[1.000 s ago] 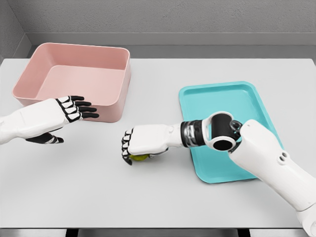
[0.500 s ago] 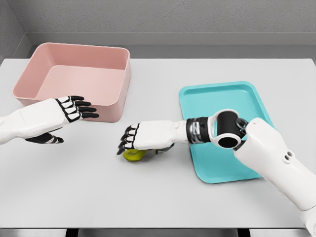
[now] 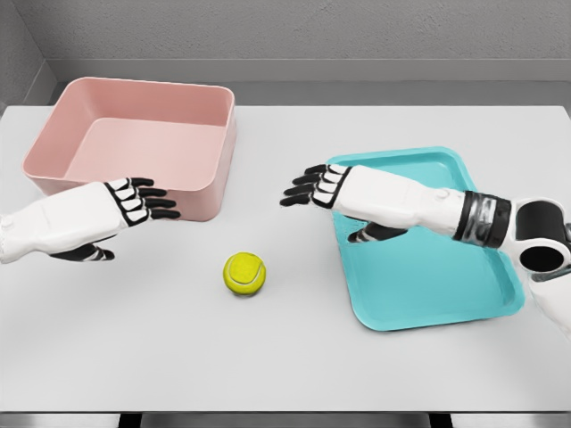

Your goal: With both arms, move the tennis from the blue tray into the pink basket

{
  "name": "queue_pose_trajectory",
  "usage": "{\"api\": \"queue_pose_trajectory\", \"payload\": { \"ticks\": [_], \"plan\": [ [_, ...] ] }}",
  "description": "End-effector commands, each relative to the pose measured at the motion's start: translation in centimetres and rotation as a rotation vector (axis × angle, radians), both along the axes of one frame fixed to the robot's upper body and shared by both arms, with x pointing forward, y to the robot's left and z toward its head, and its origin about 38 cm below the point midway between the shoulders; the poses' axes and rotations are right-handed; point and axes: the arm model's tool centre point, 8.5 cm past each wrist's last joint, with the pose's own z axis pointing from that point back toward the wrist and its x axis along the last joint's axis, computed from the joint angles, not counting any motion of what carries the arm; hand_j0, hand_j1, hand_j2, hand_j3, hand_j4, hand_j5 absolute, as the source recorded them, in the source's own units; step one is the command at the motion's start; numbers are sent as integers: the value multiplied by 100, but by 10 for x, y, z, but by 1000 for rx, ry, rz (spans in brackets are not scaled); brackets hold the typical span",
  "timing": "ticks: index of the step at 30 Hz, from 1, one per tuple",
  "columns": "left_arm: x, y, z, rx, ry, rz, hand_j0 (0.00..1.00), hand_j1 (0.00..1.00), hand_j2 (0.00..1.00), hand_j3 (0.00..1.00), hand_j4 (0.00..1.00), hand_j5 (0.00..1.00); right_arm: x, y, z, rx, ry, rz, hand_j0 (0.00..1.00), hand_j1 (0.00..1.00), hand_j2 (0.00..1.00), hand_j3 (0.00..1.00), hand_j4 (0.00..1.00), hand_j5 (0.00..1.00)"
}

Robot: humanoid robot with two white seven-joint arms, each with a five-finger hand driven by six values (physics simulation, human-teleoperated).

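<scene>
Left hand [image 3: 134, 201] sits at the left of the frame, fingers stretched out flat and a little spread, holding nothing, its fingertips pointing toward the middle of the picture and stopping just in front of the near wall of the pink basket [image 3: 53, 125]. Below and to the right of those fingertips, in the lower middle of the frame, the tennis ball [image 3: 244, 273] lies alone on the white table [image 3: 294, 357], touched by neither hand. It is off the blue tray [image 3: 446, 294], which lies at the right of the frame with nothing in it.

Right hand [image 3: 326, 189] hangs over the tray's upper left corner, likewise open and holding nothing, fingers extended toward the left. From it the ball lies down and to the left.

A ball has no long axis, so the approach direction is free; what counts is side and nearness. The gaps from ball to either hand look roughly alike. Since the basket stands at the upper left, directly behind the left hand, that hand looks the better placed to pick up: it would need to come down and to the right onto the ball, then carry it up and back over the near wall.
</scene>
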Motion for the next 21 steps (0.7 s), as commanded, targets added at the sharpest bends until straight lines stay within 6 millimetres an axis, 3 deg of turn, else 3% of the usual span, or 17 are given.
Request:
{"api": "queue_pose_trajectory", "payload": {
  "ticks": [1,3,7,8,11,13,16,21],
  "plan": [
    [-1,-3,-7,22,4,-8,100,100,100,100,100,100,5,-59,47,103,-69,-122,100,100,100,100,100,100],
    [-3,-5,-11,21,15,-14,100,100,100,100,100,100,-2,-83,39,145,-40,-183,100,100,100,100,100,100],
    [-5,-30,-36,41,19,-59,100,100,100,100,100,100,-16,-99,10,153,37,-238,100,100,100,100,100,100],
    [-6,-36,-42,51,40,-68,100,100,100,100,100,100,-18,-107,12,163,31,-258,100,100,100,100,100,100],
    [-4,-49,-44,60,47,-102,100,100,100,100,100,100,-27,-124,-6,173,79,-315,100,100,100,100,100,100],
    [-2,-69,-47,70,39,-157,100,100,100,100,100,100,-34,-143,-7,188,75,-375,100,100,100,100,100,100],
    [1,-81,-46,78,38,-197,100,100,100,100,100,100,-37,-157,-6,211,63,-424,100,100,100,100,100,100],
    [5,-101,-40,79,22,-258,100,100,100,100,100,100,-36,-159,-10,215,74,-434,100,100,100,100,100,100]
  ]
}}
